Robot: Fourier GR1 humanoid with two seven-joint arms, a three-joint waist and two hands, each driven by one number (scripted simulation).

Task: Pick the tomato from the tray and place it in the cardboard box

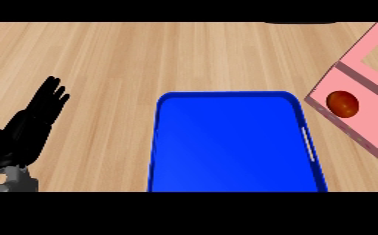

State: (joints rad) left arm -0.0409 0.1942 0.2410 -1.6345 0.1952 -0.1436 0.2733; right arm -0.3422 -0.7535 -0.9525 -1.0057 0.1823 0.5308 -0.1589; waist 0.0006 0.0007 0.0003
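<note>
Surface [184, 54]: one, light wood grain, boards running away toward the far edge; carries everything listed below

Tray [159, 144]: one, bright blue, rectangular with rounded corners and a raised rim; lies toward the near edge of the surface, slightly right of its middle; its near end is cut off by the lower limit of the view; nothing lies in it; a thin pale streak shows along its right rim

Box [365, 124]: one, pink in colour, open-topped, set at an angle at the right edge of the surface, just beside the tray's far right corner; only part of it shows, the rest runs out of view to the right; one flap or wall stands up along its far side

Tomato [342, 103]: one, round, dark red-orange with a small highlight; sits inside the box, close to the corner nearest the tray; no hand touches it

Left robot hand [37, 116]: one, black, at the left edge of the surface near the near-left corner; fingers straight and spread, pointing away toward the far edge; holds nothing, well apart from tray and box; a bit of grey forearm shows below it

Right robot hand: does not show
</note>
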